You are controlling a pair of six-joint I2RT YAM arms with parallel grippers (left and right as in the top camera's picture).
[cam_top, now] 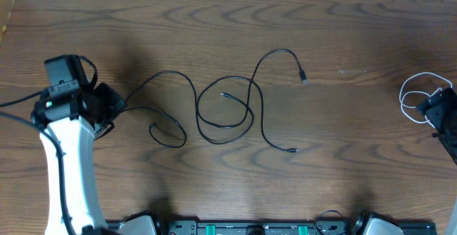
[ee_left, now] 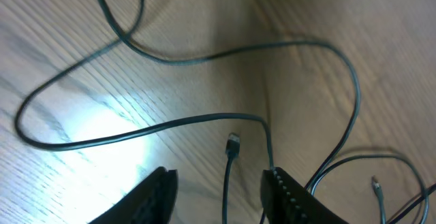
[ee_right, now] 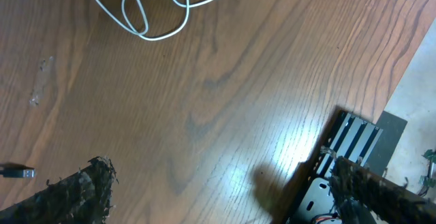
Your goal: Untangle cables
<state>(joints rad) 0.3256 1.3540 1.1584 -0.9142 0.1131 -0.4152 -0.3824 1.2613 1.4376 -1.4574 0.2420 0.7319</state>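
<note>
Thin black cables (cam_top: 228, 110) lie looped and crossed over each other at the table's middle, with plug ends at the back right (cam_top: 303, 80) and the front (cam_top: 293, 150). My left gripper (cam_top: 114, 106) is open at their left end. In the left wrist view its jaws (ee_left: 221, 193) straddle a black cable whose plug end (ee_left: 233, 142) lies just ahead, without closing on it. A white cable (cam_top: 418, 96) lies coiled at the far right. My right gripper (cam_top: 430, 111) is next to it, open and empty (ee_right: 228, 190); the white coil (ee_right: 157, 9) lies ahead of the jaws.
The table's front edge with the arm-base hardware (ee_right: 340, 156) shows at the lower right of the right wrist view. A black plug tip (ee_right: 17, 173) lies at that view's left edge. The table's left edge (cam_top: 7, 21) is near the left arm.
</note>
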